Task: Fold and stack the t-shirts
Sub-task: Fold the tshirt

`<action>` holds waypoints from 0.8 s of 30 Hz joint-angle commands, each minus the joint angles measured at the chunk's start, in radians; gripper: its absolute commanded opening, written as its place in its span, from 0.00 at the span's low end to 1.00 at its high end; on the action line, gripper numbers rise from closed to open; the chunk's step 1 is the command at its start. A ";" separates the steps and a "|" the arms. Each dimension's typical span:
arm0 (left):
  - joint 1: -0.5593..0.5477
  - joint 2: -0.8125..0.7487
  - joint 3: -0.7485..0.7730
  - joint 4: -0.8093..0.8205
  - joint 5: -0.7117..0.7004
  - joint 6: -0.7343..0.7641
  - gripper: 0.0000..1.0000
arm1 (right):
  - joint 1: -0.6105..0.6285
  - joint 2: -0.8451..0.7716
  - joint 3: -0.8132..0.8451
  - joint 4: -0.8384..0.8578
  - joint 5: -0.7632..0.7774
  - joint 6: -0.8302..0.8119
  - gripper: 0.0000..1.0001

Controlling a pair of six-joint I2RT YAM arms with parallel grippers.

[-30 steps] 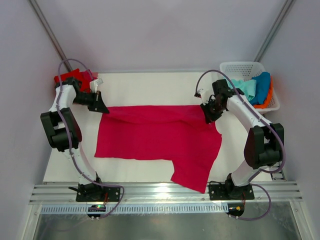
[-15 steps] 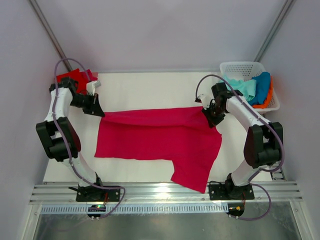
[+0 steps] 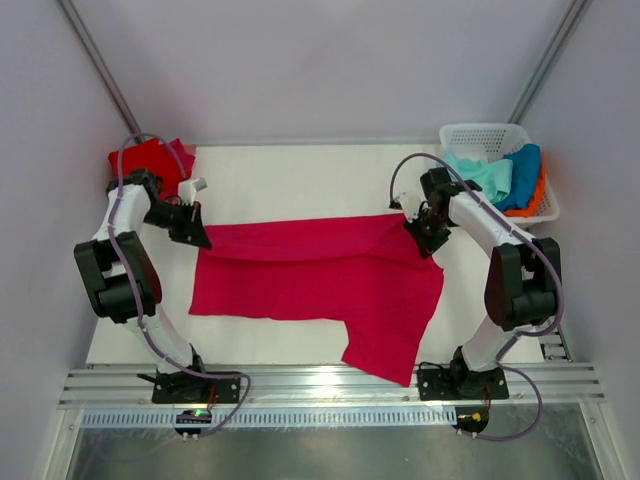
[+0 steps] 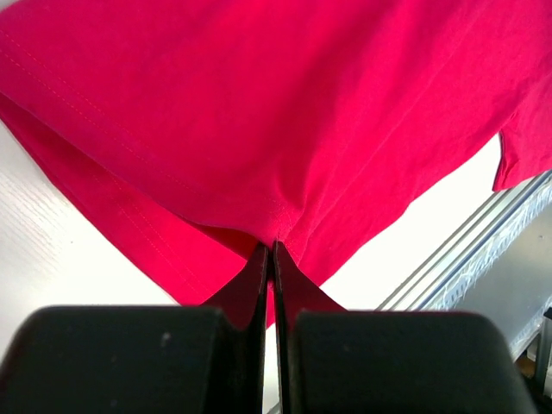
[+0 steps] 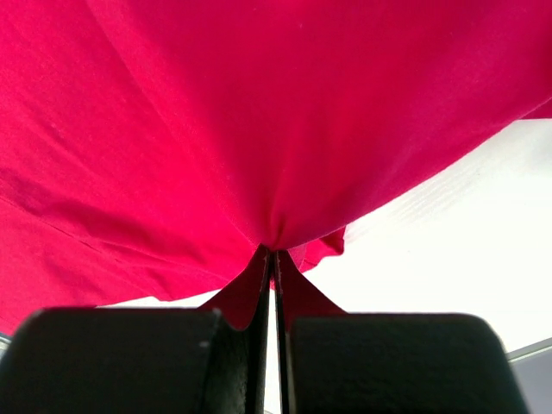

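My left end effector (image 4: 270,252) and right end effector (image 5: 272,255) each clamp a thin pinch of the crimson t-shirt (image 3: 310,275) spread across the desk (image 3: 300,180), so uneven pulling could slip a far corner loose.

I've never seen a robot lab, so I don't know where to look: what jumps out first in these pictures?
First, the big crimson-pink t-shirt spread across the middle of the white table, pinched at its far corners by the left gripper and the right gripper, both shut on the cloth. Next, the white basket at the far right corner holds mint-green, blue and orange tees, and a red t-shirt lies at the far left corner.
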 commanded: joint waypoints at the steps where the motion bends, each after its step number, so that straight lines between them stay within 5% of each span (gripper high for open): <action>1: 0.006 -0.035 -0.025 0.024 0.007 0.001 0.00 | -0.003 0.001 -0.005 -0.027 0.019 -0.015 0.03; 14: 0.006 0.027 -0.045 0.125 0.006 -0.050 0.00 | -0.003 0.023 0.027 -0.013 -0.009 0.007 0.03; 24: 0.006 0.315 0.485 0.211 0.029 -0.232 0.00 | -0.004 0.078 0.247 0.108 -0.021 0.094 0.03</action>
